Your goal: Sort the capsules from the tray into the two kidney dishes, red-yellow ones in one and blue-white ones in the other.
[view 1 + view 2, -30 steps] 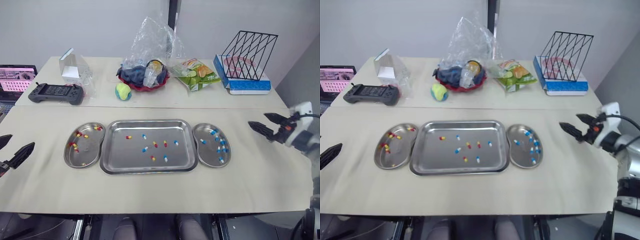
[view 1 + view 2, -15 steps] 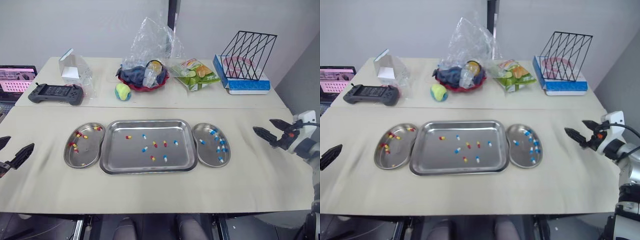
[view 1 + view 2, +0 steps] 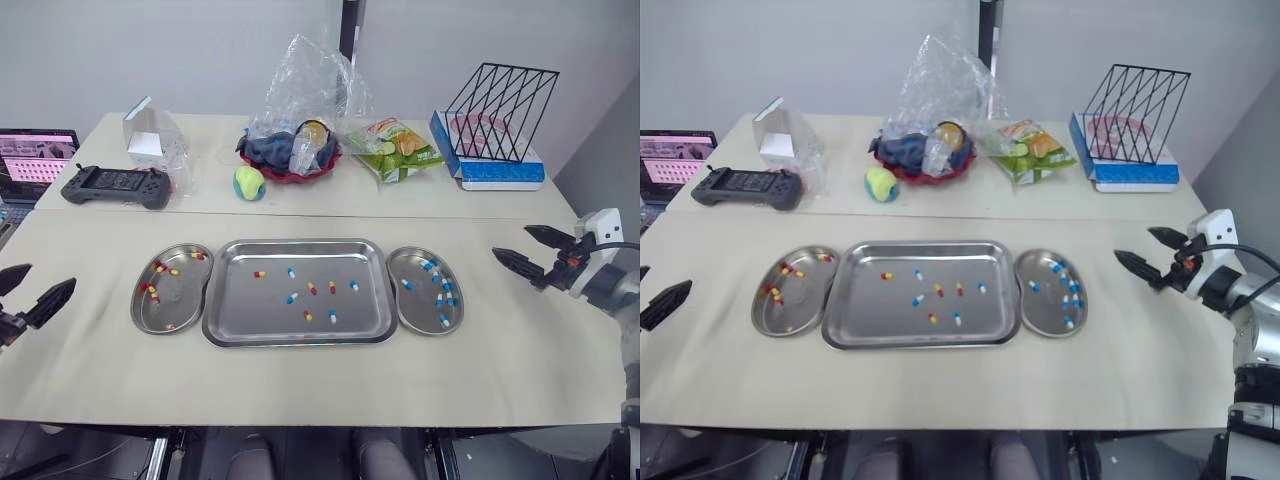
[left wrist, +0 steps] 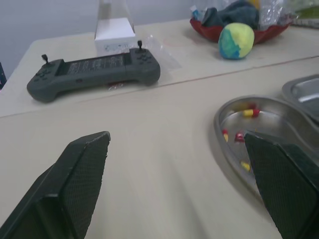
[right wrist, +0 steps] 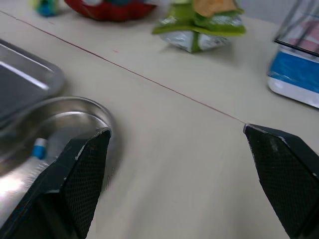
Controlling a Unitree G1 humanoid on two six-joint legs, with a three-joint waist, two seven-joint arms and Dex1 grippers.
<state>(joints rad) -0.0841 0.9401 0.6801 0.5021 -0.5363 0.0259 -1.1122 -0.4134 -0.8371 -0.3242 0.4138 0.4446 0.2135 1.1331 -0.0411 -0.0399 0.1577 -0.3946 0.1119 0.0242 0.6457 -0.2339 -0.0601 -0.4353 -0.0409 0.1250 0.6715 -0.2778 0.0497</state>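
Note:
A steel tray [image 3: 232, 322] in the table's middle holds several loose capsules, red-yellow [image 3: 311, 288] and blue-white [image 3: 292, 297] mixed. The left kidney dish [image 3: 172, 320] holds red-yellow capsules [image 3: 157, 268]. The right kidney dish [image 3: 415, 318] holds blue-white capsules [image 3: 444, 284]. My left gripper [image 3: 26, 287] hovers open at the table's left edge, well left of the left dish [image 4: 234, 144]. My right gripper [image 3: 528, 250] is open with nothing in it, to the right of the right dish [image 5: 70, 112].
On the far table half lie a black game controller [image 3: 113, 186], a clear box [image 3: 150, 130], a yellow-green ball [image 3: 248, 182], a red bowl under a plastic bag [image 3: 300, 150], a snack bag [image 3: 395, 150] and a wire rack on a blue box [image 3: 495, 130]. A laptop screen [image 3: 35, 155] sits far left.
My right gripper dropped toward the near right half a second ago, then came back up and slightly left. The left gripper stays at the left edge; the view shifted a little.

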